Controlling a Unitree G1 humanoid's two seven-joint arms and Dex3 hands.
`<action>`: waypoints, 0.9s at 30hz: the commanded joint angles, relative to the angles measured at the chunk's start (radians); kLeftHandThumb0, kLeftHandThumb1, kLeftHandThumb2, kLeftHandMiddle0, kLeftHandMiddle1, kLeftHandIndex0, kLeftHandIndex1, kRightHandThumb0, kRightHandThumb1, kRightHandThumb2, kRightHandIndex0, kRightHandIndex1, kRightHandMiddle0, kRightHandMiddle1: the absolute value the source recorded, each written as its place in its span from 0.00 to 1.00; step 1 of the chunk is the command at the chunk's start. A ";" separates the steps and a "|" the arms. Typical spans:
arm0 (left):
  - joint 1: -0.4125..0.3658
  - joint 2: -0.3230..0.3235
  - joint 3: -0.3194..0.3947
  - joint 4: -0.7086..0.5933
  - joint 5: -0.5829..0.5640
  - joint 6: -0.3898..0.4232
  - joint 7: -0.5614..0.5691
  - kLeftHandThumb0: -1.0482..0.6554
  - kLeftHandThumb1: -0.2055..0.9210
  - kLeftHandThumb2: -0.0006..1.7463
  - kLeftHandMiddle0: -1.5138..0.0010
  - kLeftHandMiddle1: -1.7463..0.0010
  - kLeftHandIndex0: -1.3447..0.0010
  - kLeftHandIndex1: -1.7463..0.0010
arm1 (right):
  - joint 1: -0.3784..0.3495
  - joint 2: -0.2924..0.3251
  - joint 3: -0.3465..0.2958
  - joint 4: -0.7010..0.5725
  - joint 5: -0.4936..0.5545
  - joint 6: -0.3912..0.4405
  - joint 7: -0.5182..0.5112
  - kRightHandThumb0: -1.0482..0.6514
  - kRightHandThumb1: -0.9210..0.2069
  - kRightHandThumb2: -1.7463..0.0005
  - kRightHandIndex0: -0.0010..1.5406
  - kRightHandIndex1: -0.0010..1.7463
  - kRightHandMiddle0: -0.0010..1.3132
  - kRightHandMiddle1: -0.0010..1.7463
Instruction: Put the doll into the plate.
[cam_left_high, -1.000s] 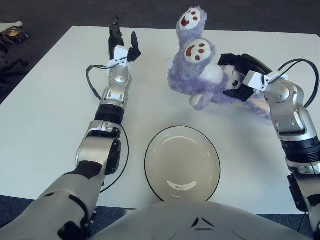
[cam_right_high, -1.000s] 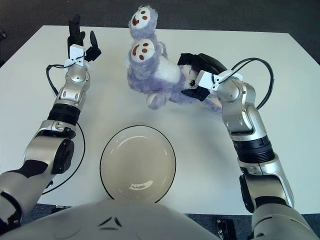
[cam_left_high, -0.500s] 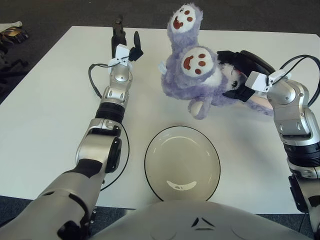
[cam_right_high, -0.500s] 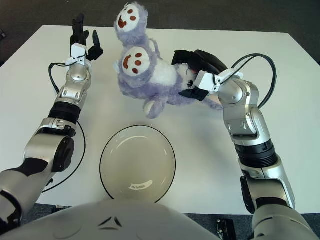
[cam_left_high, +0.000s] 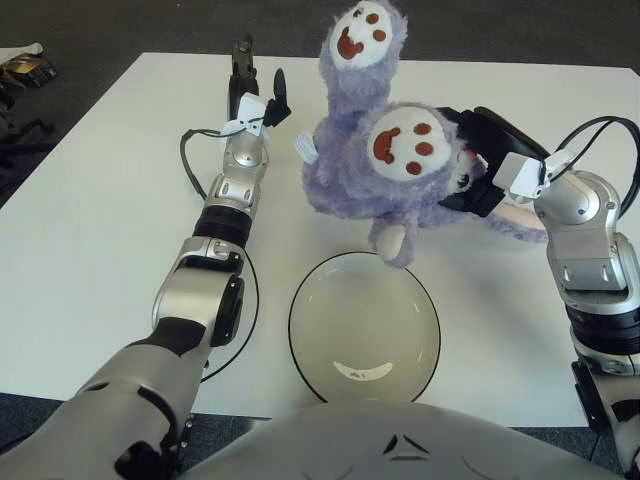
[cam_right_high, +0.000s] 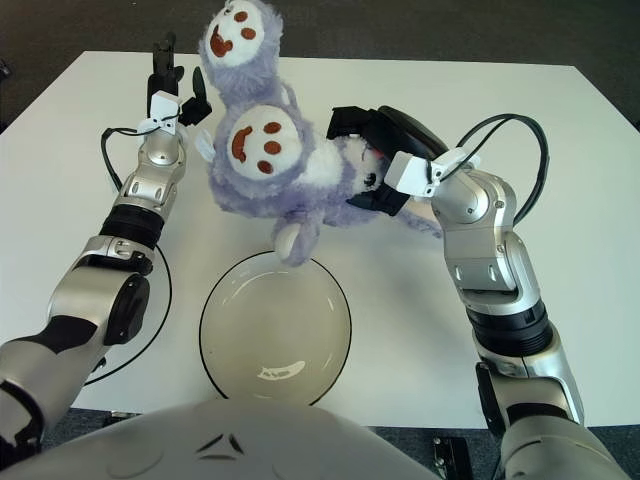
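A purple doll hangs above the white table, clamped from its right side by the robot's right hand, whose dark fingers wrap its head. Its two soles, each marked with a red-brown paw print, turn up toward the camera, one raised high at the plate's far side, the other lower and nearer. One pale paw dangles just over the plate's far rim; whether it touches the rim cannot be told. The rest of the doll sits beyond the plate, toward the table's far edge.

The plate, cream with a dark rim, lies flat on the table close to the near edge, directly in front of the robot's torso, its bowl holding nothing. Bare tabletop surrounds it on the left and right.

The left hand shows to the plate's far left, just beside the doll's left flank, its fingers spread upward and gripping nothing. The left forearm runs from there back toward the near edge, passing left of the plate. The right arm comes in from the plate's right, with a black cable looping off its wrist.
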 joint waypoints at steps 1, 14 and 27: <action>-0.022 -0.010 0.008 -0.004 -0.017 -0.026 0.001 0.16 1.00 0.49 0.98 0.50 1.00 0.64 | 0.001 0.003 -0.003 -0.050 0.025 0.062 0.022 1.00 0.84 0.01 0.59 1.00 0.84 1.00; -0.032 -0.024 0.017 0.011 -0.046 -0.038 -0.006 0.13 1.00 0.44 0.92 0.47 1.00 0.60 | 0.004 0.005 0.022 -0.202 0.084 0.325 0.080 0.96 0.76 0.07 0.54 1.00 0.80 1.00; -0.048 -0.016 0.001 0.058 -0.017 -0.076 0.014 0.15 1.00 0.47 0.89 0.43 1.00 0.62 | 0.047 0.039 0.048 -0.254 0.148 0.369 0.048 0.95 0.74 0.08 0.52 1.00 0.78 1.00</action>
